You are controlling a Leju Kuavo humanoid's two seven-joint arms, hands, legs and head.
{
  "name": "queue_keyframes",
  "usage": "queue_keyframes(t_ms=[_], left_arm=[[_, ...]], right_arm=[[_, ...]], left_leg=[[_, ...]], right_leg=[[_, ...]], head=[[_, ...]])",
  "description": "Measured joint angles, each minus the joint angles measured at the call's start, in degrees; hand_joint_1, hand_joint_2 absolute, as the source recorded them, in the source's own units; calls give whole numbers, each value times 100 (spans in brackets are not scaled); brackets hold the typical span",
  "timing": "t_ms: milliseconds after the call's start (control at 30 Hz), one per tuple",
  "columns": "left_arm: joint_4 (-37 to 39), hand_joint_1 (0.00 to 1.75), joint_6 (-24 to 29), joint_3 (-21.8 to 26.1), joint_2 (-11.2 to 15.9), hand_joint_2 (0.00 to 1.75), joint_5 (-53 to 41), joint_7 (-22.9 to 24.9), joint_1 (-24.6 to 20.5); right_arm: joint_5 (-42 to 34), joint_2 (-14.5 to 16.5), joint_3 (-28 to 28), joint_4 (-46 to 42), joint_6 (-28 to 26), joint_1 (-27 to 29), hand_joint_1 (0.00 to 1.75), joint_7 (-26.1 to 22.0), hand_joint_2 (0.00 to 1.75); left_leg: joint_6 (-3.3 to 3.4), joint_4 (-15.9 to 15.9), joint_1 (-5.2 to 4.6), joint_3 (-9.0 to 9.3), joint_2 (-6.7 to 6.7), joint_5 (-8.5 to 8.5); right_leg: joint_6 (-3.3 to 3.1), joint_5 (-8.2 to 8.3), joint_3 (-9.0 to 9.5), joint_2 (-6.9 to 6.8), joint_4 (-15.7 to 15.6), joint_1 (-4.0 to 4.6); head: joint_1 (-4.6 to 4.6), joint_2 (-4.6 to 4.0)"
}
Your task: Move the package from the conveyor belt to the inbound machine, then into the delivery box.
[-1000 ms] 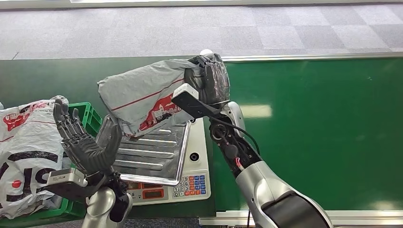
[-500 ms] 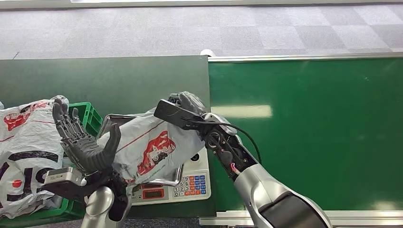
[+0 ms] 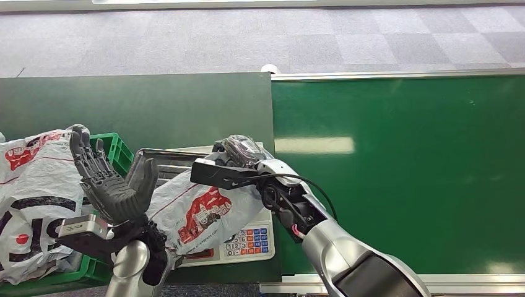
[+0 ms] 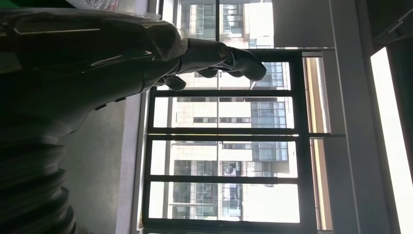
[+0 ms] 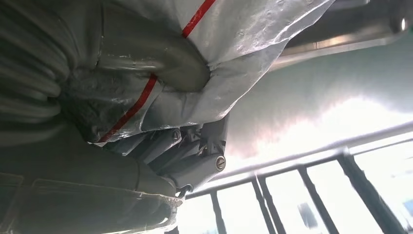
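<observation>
So we had our right hand [image 3: 242, 151] clamped on the crinkled grey plastic mailer package with red print [image 3: 198, 210], lying lengthwise across the steel-trayed weighing scale [image 3: 251, 240], its far end nearest our raised, spread, empty left hand [image 3: 111, 182] beside the green plastic crate [image 3: 114, 148].

The package [image 3: 198, 207], a crumpled grey plastic mailer with red print and a red stripe, lies tilted across the scale [image 3: 251, 241], covering its steel tray.

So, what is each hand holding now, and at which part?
The right hand grips the grey package at its upper end, over the scale. The left hand holds nothing.
</observation>
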Motion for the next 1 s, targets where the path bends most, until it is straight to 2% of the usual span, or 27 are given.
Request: queue_keyframes(t_ms=[67,100,233,467,733,900,1000], left_arm=[[0,0,5,8,-17,175,2,0,6],[0,0,10,11,-27,175,2,0,7],[2,0,25,11,-56,175,4,0,6],[22,0,79,4,-78,175,10,0,-12],[32,0,169,-28,-77,175,30,0,-20],[96,0,230,-51,-66,175,-12,0,-27],[127,0,262,-72,-53,175,-29,0,-30]], right_arm=[[100,1,88,-3,-660,-26,10,-65,175],[121,1,112,-7,-929,-40,0,-90,175],[20,1,127,-16,-1627,-92,0,-207,175],[-785,1,-93,-16,-1873,-106,0,-769,175],[-2288,1,-874,-16,-811,-24,0,-1321,175],[-2846,0,-1326,-72,-610,15,0,-1844,175],[-2952,-2,-1436,-111,-596,19,0,-1982,175]], left_leg=[[0,0,0,0,0,0],[0,0,0,0,0,0],[0,0,0,0,0,0],[0,1,0,1,0,0],[0,1,0,1,1,0],[0,1,0,0,1,0],[0,1,0,0,2,0]], right_leg=[[0,0,0,0,0,0],[0,0,0,0,0,0],[0,0,0,0,0,0],[0,0,0,0,0,0],[0,0,-1,0,0,0],[0,0,-1,0,0,0],[0,0,-1,0,0,0]], head=[[-1,0],[0,0],[1,0],[0,0],[1,0],[1,0],[2,0]])
